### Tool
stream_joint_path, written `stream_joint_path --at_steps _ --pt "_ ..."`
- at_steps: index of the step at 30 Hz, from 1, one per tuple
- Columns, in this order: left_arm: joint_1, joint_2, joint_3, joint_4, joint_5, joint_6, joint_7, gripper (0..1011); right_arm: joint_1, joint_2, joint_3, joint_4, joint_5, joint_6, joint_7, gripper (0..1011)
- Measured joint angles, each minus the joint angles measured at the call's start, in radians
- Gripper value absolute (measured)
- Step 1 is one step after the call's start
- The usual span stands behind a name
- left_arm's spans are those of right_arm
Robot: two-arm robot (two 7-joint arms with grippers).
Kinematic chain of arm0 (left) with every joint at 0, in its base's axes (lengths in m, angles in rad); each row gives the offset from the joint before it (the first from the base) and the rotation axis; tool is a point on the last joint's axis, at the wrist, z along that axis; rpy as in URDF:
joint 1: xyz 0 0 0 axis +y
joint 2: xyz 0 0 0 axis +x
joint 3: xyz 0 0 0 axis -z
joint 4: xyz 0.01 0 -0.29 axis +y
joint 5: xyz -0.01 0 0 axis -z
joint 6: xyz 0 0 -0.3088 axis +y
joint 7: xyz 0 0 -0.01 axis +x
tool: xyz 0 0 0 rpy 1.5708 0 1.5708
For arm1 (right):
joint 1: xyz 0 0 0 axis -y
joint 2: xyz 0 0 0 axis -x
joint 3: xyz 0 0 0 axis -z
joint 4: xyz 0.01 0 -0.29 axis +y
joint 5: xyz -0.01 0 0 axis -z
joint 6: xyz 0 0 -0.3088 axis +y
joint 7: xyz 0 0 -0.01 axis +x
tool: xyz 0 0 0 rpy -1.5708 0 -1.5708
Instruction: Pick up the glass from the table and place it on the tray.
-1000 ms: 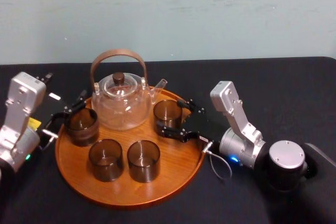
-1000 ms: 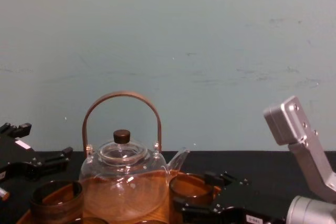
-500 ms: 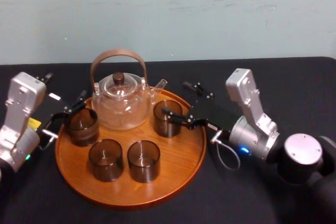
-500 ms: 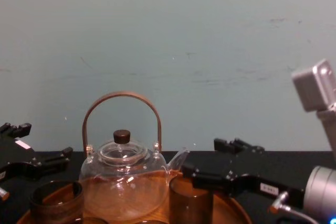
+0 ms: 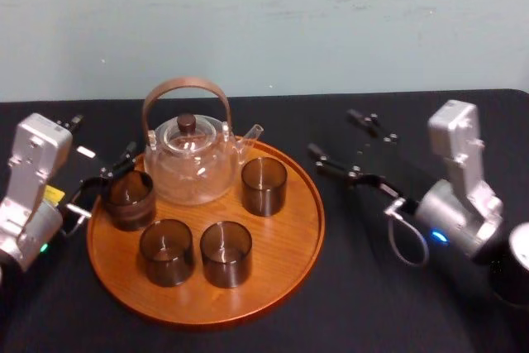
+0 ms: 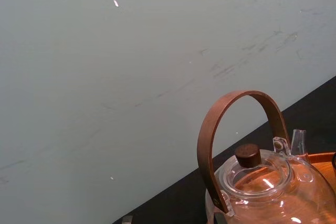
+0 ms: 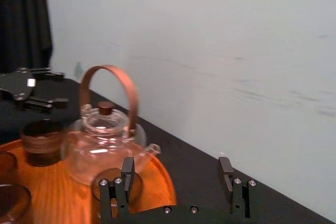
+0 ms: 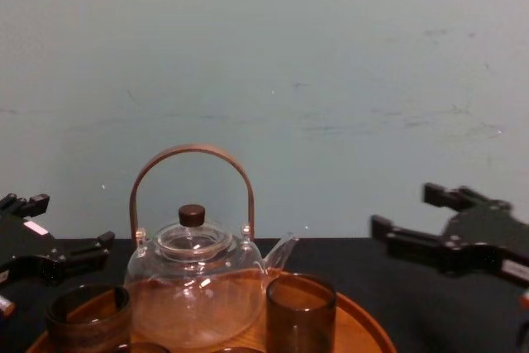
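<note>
Brown glass (image 5: 264, 185) stands on the tray (image 5: 281, 245) beside the teapot (image 5: 190, 167), right tool (image 5: 332, 131) spread empty over the counter (image 5: 372, 287) nearby, left tool (image 5: 111, 169) spread at the tray's left edge: placing looks done, so the next move calls for clearing away.

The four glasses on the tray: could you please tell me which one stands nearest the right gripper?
The glass by the teapot's spout, on the tray's right half, is nearest the right gripper; the other three stand farther left.

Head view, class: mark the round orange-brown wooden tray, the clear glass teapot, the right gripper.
tray (image 5: 285, 237): head view, bare wooden floor.
teapot (image 5: 186, 175): head view, glass body.
right gripper (image 5: 331, 131): head view, between fingertips.
</note>
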Motion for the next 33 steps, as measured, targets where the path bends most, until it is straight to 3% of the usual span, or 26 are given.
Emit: stream_joint_path --at_steps 7,14,22,33 --pt "0.000 0.000 0.000 0.000 0.000 0.000 0.000 1001 -0.094 0.049 0.082 -0.064 0.019 0.001 -0.046 1002" --pt "0.000 0.000 0.000 0.000 0.000 0.000 0.000 1002 -0.141 0.056 0.127 -0.072 0.021 0.003 -0.069 1002" --pt "0.000 0.000 0.000 0.000 0.000 0.000 0.000 1001 -0.149 0.035 0.138 -0.043 -0.010 0.007 -0.091 1002" --pt "0.000 0.000 0.000 0.000 0.000 0.000 0.000 1001 -0.149 0.038 0.137 -0.044 -0.009 0.007 -0.089 1002"
